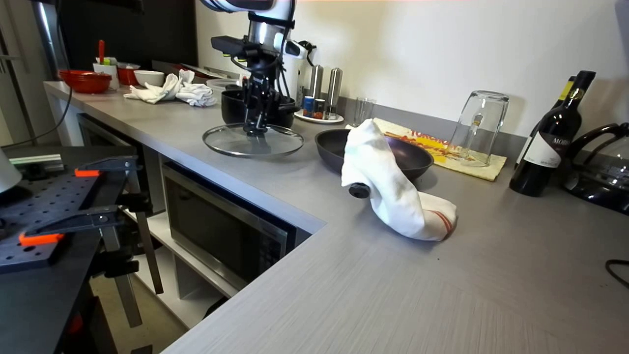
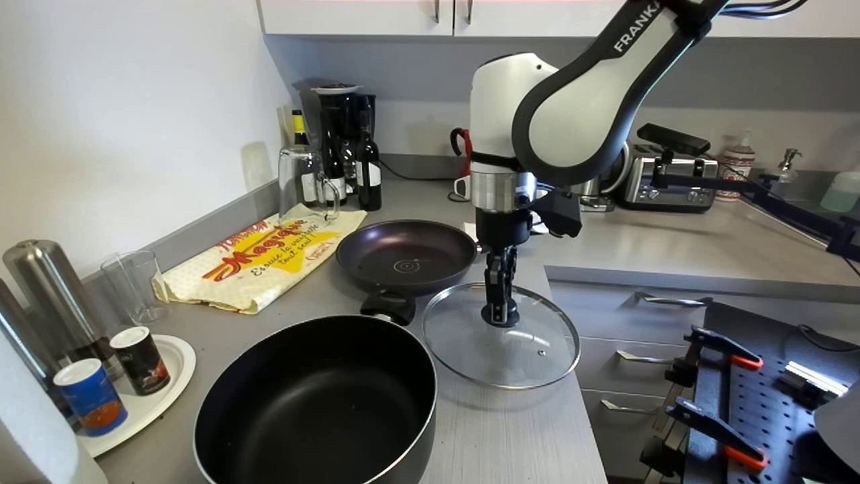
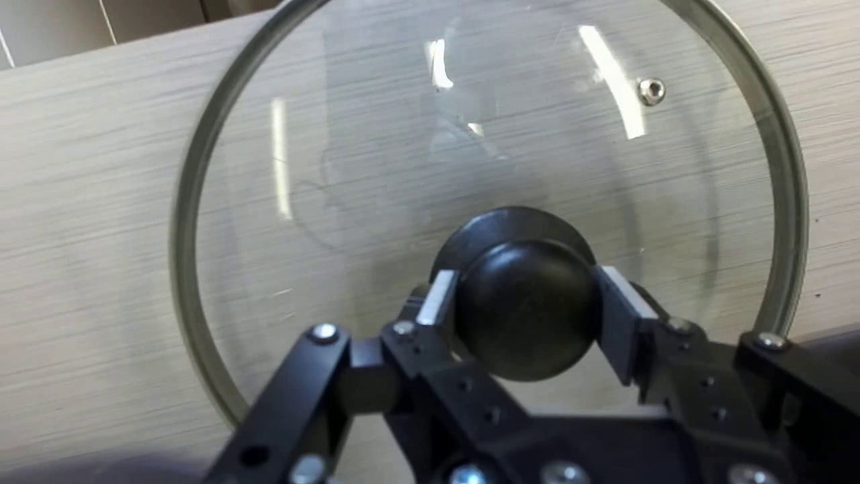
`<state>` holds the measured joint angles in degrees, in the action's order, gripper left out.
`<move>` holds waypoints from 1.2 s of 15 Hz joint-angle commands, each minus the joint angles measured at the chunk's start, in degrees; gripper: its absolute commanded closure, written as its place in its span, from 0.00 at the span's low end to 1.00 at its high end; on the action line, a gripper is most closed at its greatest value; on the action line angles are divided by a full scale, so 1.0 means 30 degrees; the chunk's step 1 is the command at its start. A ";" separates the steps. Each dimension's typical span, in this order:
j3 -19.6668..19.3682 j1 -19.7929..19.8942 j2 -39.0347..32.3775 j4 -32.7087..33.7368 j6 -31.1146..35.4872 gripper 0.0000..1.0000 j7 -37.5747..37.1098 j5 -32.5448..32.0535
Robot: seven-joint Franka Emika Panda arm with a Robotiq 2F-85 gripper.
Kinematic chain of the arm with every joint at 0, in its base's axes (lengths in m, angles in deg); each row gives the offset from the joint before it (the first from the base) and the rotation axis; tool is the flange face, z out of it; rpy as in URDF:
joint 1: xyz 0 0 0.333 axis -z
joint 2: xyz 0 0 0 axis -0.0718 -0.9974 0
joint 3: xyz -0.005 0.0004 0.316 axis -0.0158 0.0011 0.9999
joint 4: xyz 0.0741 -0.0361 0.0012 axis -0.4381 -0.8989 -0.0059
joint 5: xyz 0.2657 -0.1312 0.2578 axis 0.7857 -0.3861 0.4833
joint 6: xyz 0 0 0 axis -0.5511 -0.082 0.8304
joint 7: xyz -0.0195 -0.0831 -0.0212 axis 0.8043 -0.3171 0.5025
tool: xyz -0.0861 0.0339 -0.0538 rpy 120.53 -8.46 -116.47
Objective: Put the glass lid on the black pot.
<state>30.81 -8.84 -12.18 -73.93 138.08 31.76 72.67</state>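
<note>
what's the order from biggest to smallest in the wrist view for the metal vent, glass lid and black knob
1. glass lid, spanning much of the picture even though its top edge is cut off
2. black knob, much smaller, though nearer the camera than the glass
3. metal vent, far smaller than both

The glass lid (image 3: 484,178) is glossy, its rim (image 3: 185,235) metal. The black pot (image 2: 322,396) looks smooth; the towel (image 1: 388,191) is matt cloth.
</note>
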 commanded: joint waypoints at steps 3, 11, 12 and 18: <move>-0.0324 -0.0167 0.3053 -0.1277 -0.1278 0.74 -0.0130 -0.0208; -0.0279 -0.0449 0.5345 -0.0927 -0.3260 0.74 -0.0795 -0.1433; -0.0200 -0.0546 0.5381 -0.0616 -0.3606 0.74 -0.0781 -0.1562; 0.0429 -0.1253 0.4520 0.1538 -0.4968 0.74 -0.1288 -0.2745</move>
<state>31.18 -11.23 2.46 -73.61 126.56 30.14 67.35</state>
